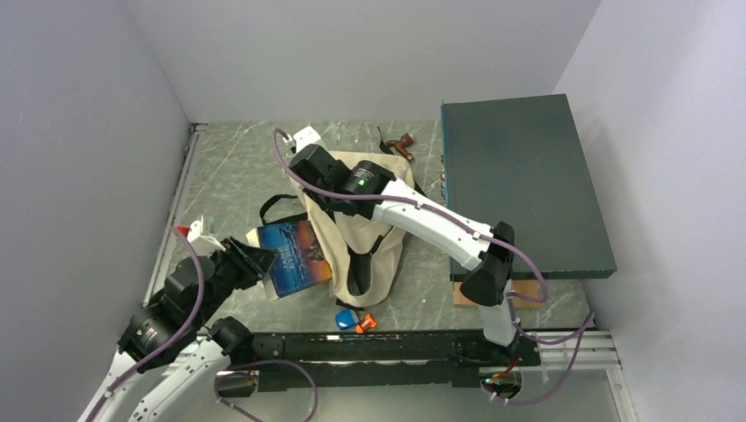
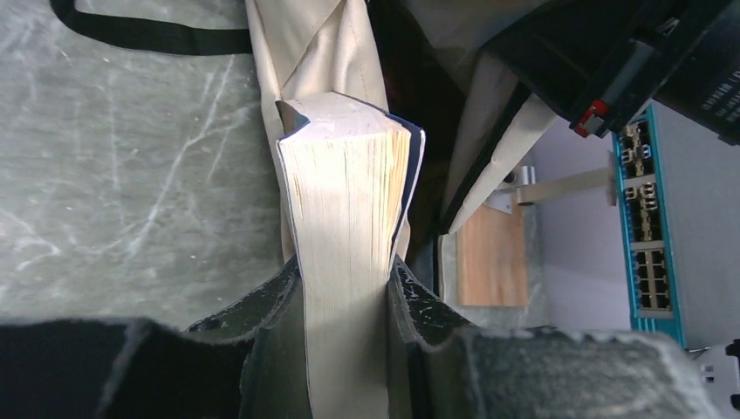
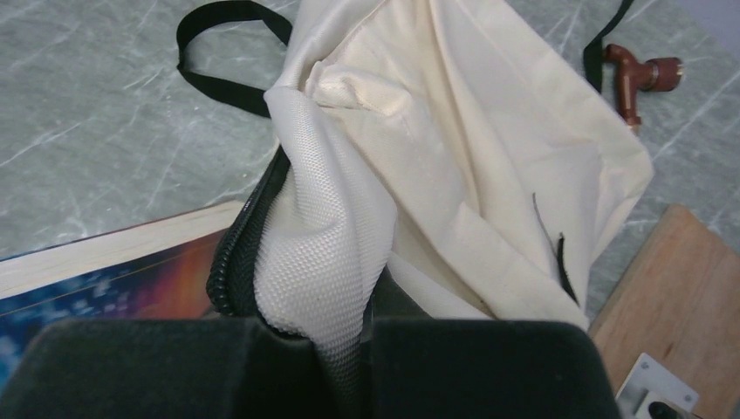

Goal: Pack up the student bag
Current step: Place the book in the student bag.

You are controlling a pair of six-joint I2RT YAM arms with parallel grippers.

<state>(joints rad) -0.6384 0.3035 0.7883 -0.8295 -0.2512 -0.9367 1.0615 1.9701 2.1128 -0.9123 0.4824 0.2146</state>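
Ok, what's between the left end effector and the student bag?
A book, gripped by that left end effector, reaching the student bag; top view shows it.

The student bag is cream with black straps; the book cover is starry blue and orange.

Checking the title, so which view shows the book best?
Top external: the book shows most of its blue cover. Left wrist shows only page edges in the left gripper; right wrist catches just a cover corner.

Just left of student bag: book.
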